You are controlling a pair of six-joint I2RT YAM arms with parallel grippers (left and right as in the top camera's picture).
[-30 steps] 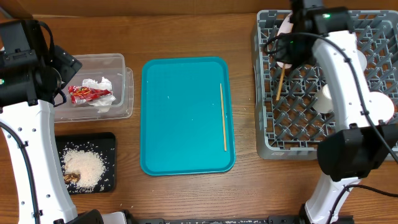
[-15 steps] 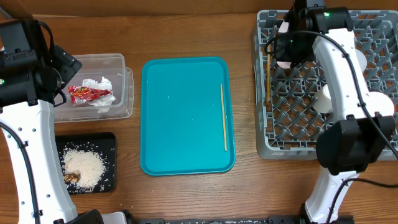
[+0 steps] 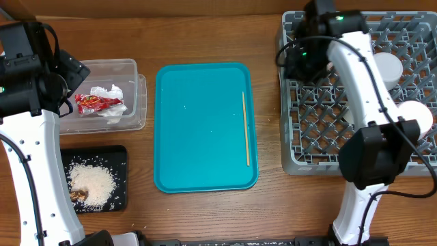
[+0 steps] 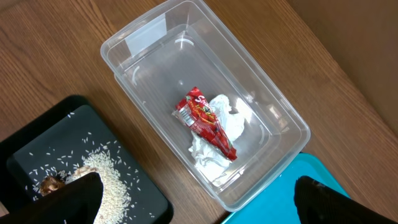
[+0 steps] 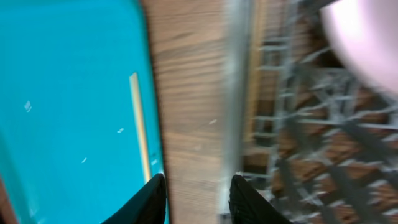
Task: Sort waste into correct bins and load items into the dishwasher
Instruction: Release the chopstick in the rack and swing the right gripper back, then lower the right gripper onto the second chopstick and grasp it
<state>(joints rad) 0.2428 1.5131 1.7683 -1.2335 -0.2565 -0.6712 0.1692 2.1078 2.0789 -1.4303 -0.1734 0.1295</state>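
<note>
One thin wooden chopstick (image 3: 245, 128) lies on the teal tray (image 3: 198, 123); it also shows in the right wrist view (image 5: 141, 124). Another chopstick (image 5: 254, 81) lies inside the grey dish rack (image 3: 307, 147) along its left edge. My right gripper (image 5: 196, 199) is open and empty above the rack's left rim (image 3: 298, 60). A pink plate (image 5: 367, 43) stands in the rack. The clear tub (image 3: 140, 102) holds the red wrapper (image 4: 208, 124) and white tissue (image 4: 205, 155). The black tray (image 3: 119, 157) holds rice (image 4: 109, 180). My left gripper (image 4: 196, 205) is open and empty above tub and tray.
A white cup (image 3: 386, 65) and a pale bowl (image 3: 416, 116) sit in the rack's right part. Bare wooden table separates the tub, teal tray and rack. A cardboard wall runs along the back.
My right gripper let go of the chopstick, which dropped into the rack's left edge, and the gripper moved left toward the rack's rim. The left arm has not moved.
</note>
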